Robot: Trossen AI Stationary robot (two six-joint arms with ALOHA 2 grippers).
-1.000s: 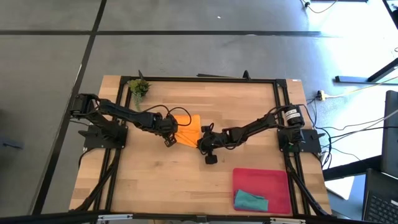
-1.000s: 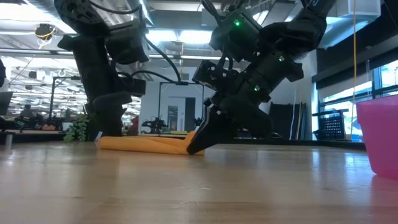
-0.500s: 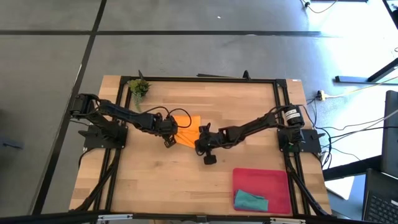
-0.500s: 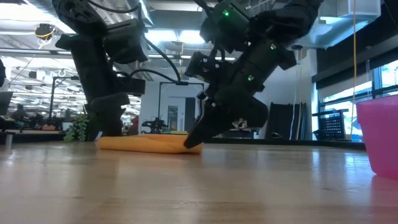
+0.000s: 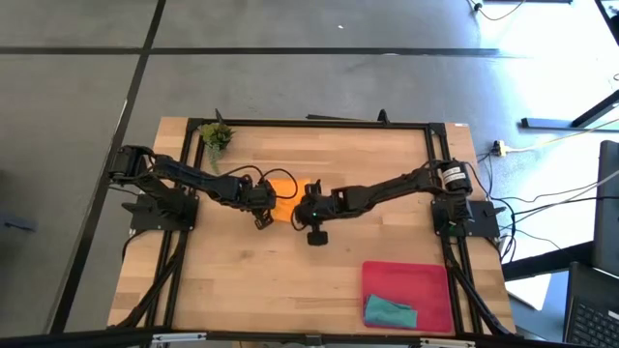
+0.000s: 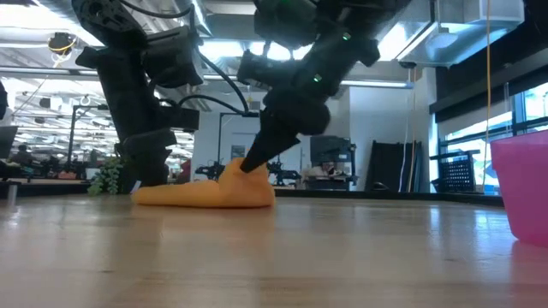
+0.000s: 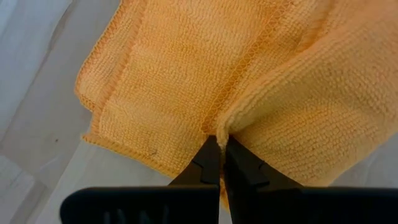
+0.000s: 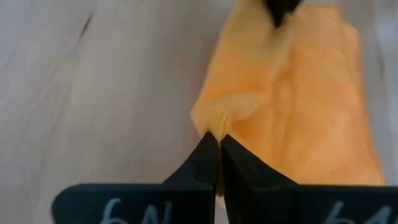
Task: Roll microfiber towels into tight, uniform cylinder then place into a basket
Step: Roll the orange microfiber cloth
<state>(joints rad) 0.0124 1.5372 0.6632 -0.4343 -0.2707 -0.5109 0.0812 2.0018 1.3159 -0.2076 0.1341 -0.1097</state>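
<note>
The orange towel (image 5: 281, 190) is held at mid-table so that it can be folded over. The basket (image 5: 407, 281), near right, already keeps the teal towel (image 5: 390, 312). The left gripper (image 7: 219, 151) and right gripper (image 8: 218, 144) are each closed on an orange edge.

Covering most of the orange towel (image 5: 281, 199) in the high view, leaving only a small patch showing between the two arms. Running off the right edge in the low view: the basket (image 6: 522, 188). Blurring the towel's far end in the right wrist view.
</note>
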